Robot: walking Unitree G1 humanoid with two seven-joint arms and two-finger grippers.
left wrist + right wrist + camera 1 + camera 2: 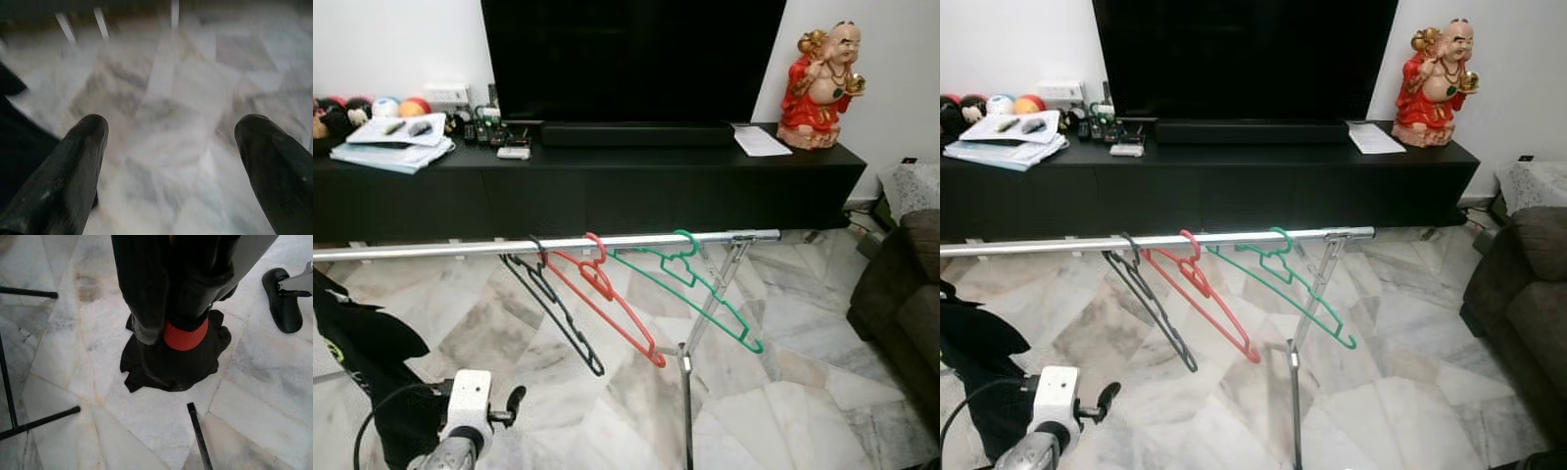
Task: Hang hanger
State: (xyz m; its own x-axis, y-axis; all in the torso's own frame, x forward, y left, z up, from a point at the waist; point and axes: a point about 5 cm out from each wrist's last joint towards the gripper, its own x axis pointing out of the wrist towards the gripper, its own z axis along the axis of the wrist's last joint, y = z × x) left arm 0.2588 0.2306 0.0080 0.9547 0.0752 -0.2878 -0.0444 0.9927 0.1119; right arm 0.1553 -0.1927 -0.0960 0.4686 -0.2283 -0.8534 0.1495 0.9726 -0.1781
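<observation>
I see black (556, 308), red (607, 299) and green hangers (700, 284) on the rail (460, 248); left gripper (171, 142) spread apart below it, right gripper's state unclear.

Three thin plastic hangers, a black hanger (553, 311), a red hanger (607, 304) and a green hanger (700, 291), hang by their hooks side by side on the horizontal silver metal rail (558, 244), each body angled downward toward the marble floor.

A home living room: a large black television (631, 59) on a long black low cabinet (597, 186), a red-robed laughing figurine (820, 86), polished marble floor tiles (783, 382), a dark sofa (906, 294).
</observation>
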